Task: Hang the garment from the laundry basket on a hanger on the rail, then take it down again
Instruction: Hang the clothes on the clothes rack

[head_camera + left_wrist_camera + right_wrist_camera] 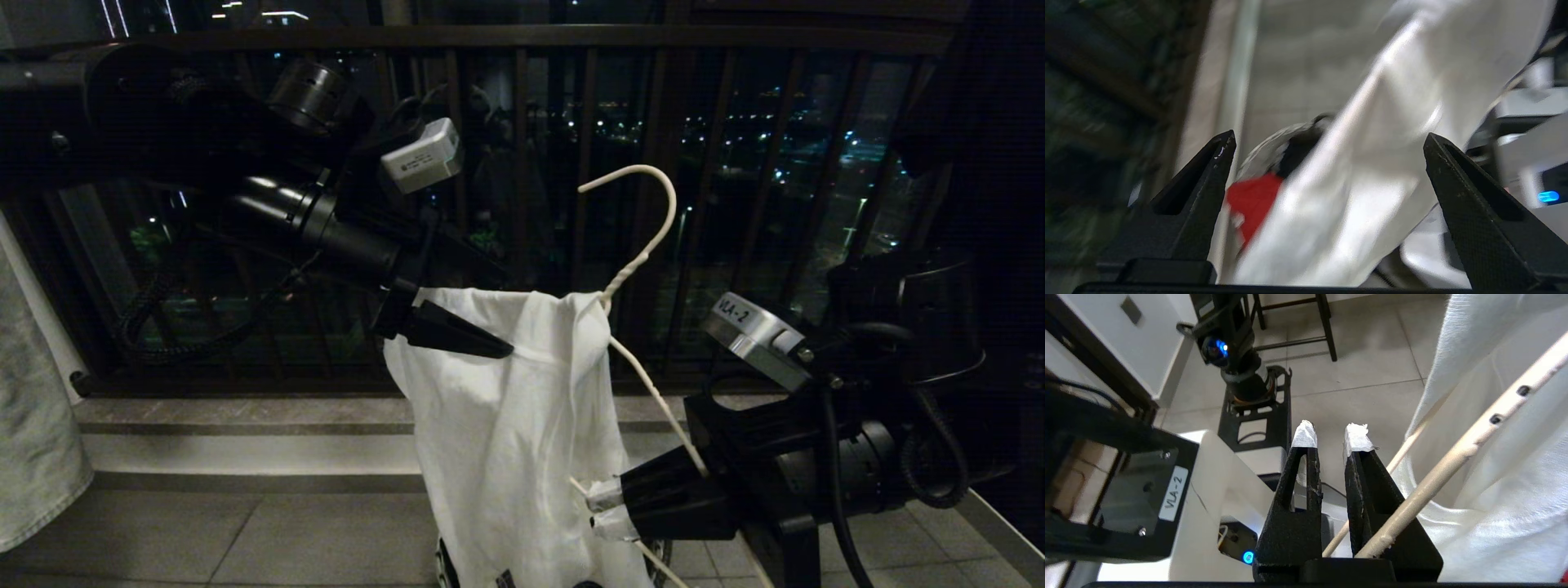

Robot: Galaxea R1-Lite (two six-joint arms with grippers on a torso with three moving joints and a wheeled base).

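Observation:
The garment (506, 425), a white T-shirt, hangs bunched from the neck of the hanger (633, 269), a thin white wire one held up in the air with its hook free. My right gripper (600, 510), with taped tips, is shut on the hanger's lower wire (1474, 443) beside the shirt (1515, 490). At the shirt's upper left edge, my left gripper (490, 331) is open wide; the cloth (1372, 163) lies between its fingers without being pinched. The laundry basket (1267, 145) sits on the floor below, partly hidden by the shirt. The rail is out of view.
The dark balcony railing (522, 37) runs across the back, with a raised step (245, 449) below it. A pale denim garment (33, 425) hangs at the far left. Red cloth (1253, 200) and something black lie in the basket.

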